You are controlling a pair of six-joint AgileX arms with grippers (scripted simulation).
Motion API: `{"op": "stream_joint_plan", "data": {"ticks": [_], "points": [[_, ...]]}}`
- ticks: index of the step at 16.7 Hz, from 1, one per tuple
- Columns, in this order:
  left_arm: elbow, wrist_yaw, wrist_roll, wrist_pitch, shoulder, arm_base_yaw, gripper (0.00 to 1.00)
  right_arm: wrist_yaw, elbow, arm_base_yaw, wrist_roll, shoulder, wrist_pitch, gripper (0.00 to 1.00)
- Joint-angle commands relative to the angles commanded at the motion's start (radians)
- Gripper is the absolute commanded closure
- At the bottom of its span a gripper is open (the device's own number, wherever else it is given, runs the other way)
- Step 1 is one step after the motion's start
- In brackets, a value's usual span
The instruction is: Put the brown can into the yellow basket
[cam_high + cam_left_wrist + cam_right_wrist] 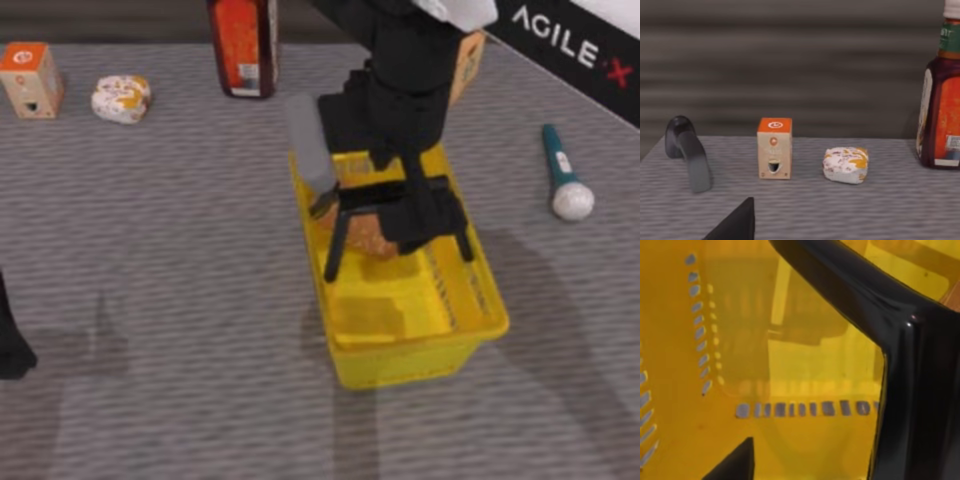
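Right gripper (385, 235) down inside the big bright yellow slotted plastic basket (480, 320), having let go of the small tan-brown can (368, 235); left arm parked at table's left edge.

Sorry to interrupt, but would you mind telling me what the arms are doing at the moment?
The right arm reaches down into the yellow basket near the table's middle, and the brown can shows just beneath its gripper, inside the basket; the jaws no longer grip it. The left arm sits parked at the table's left edge. A dark sauce bottle, an orange carton, a wrapped burger and a microphone lie around untouched.
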Motion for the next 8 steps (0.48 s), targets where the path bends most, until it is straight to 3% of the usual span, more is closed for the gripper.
{"op": "stream_joint_plan", "data": {"ticks": [8], "points": [[-0.014, -0.009, 0.005, -0.007, -0.016, 0.001, 0.0, 0.0, -0.003, 0.001, -0.008, 0.013, 0.004, 0.0]]}}
